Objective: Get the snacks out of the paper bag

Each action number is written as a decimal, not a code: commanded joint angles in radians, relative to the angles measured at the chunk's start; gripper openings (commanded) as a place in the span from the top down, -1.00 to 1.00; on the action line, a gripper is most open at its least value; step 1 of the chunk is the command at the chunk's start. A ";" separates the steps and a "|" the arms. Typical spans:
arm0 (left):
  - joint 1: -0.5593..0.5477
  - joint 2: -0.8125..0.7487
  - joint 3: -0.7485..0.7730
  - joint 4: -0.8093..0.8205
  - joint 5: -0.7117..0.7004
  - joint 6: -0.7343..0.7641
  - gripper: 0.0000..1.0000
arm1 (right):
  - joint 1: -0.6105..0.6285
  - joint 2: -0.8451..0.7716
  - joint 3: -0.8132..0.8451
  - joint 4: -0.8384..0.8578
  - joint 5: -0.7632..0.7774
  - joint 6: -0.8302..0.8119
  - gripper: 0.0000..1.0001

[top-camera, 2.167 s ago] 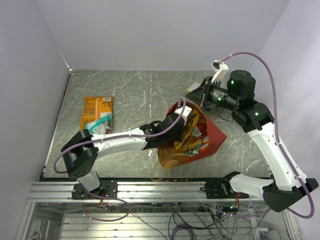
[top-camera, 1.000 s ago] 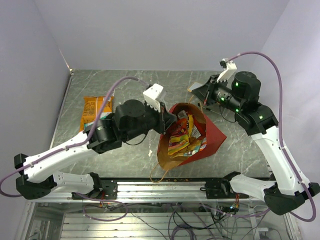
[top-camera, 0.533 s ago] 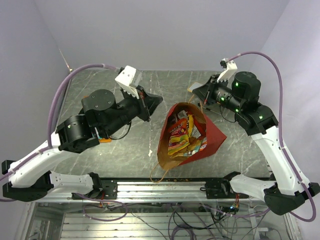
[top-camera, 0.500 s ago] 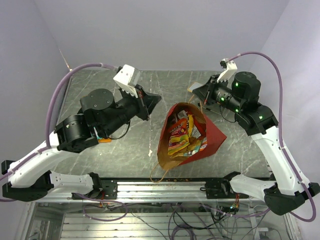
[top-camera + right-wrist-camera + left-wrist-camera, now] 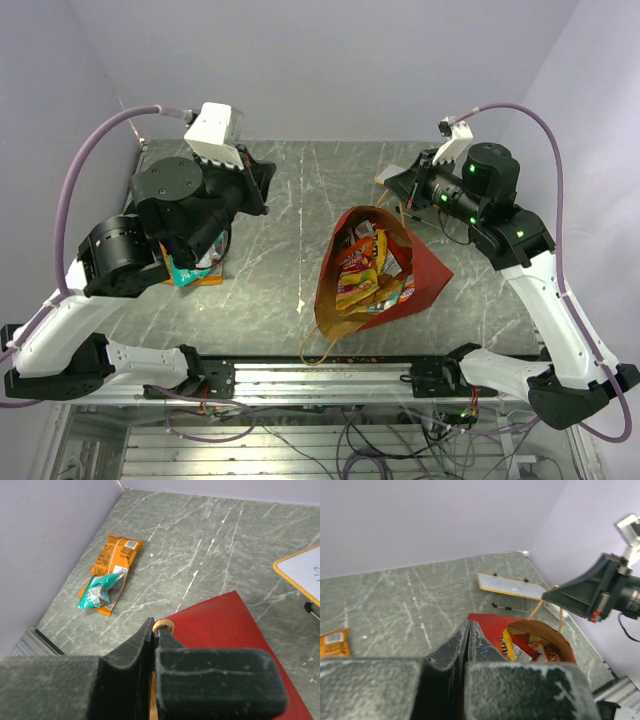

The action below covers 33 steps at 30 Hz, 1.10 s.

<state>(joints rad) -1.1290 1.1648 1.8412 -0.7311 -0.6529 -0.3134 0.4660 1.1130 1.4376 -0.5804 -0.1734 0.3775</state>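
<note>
The snacks (image 5: pixel 365 270) lie mostly heaped inside the paper bag (image 5: pixel 428 268), which is tipped over in the middle of the worktop (image 5: pixel 290 200) with its mouth gaping upwards. Two packets are already out at the left, an orange chip bag (image 5: pixel 114 560) with a teal wrapper (image 5: pixel 100 592) resting on its near end.

The right end effector (image 5: pixel 153 630) is clamped on a tan loop handle (image 5: pixel 162 625) and holds the bag's mouth up. The left end effector (image 5: pixel 468 630) is raised above the left side of the worktop, well apart from the bag. Its fingers are pressed together and nothing shows between them.

The packets look light, crinkly and slick, and probably puffed with air, so a pinch across the belly is likely to slide off or crush the contents. A flat crimped end seam is the better hold. The packets overlap, so the topmost one near the mouth is the easiest to lift. The bag is thin paper and will buckle or drag if snagged.
</note>
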 commanded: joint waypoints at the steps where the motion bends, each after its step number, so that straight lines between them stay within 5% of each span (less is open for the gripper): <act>1: 0.026 0.003 0.066 -0.092 -0.147 0.035 0.86 | -0.001 0.002 0.013 0.021 0.002 -0.015 1.00; 7: 0.088 0.049 0.092 -0.165 -0.206 0.034 0.86 | -0.001 0.006 0.014 0.021 -0.003 -0.005 1.00; 12: 0.239 0.070 0.063 -0.226 -0.124 0.013 0.86 | -0.001 0.010 0.009 0.032 -0.019 0.013 1.00; 17: 0.396 0.051 -0.023 -0.229 0.047 -0.032 0.86 | -0.001 0.018 0.017 0.030 -0.034 0.022 1.00; 21: 0.433 0.004 -0.161 -0.069 0.396 -0.062 0.86 | -0.001 0.017 0.021 0.016 -0.056 0.009 1.00; 24: 0.429 -0.064 -0.376 0.210 0.785 -0.140 0.86 | -0.001 0.028 0.047 -0.010 -0.082 -0.024 1.00; 26: 0.397 -0.089 -0.561 0.393 0.862 -0.229 0.86 | -0.001 0.028 0.058 -0.021 -0.096 -0.038 1.00; 33: 0.014 0.019 -0.740 0.528 0.564 -0.149 0.75 | -0.001 0.004 0.047 -0.033 -0.098 -0.046 1.00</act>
<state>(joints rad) -0.9798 1.1133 1.1263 -0.3832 -0.0334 -0.4862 0.4660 1.1393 1.4624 -0.6075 -0.2592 0.3508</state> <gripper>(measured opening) 0.106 0.008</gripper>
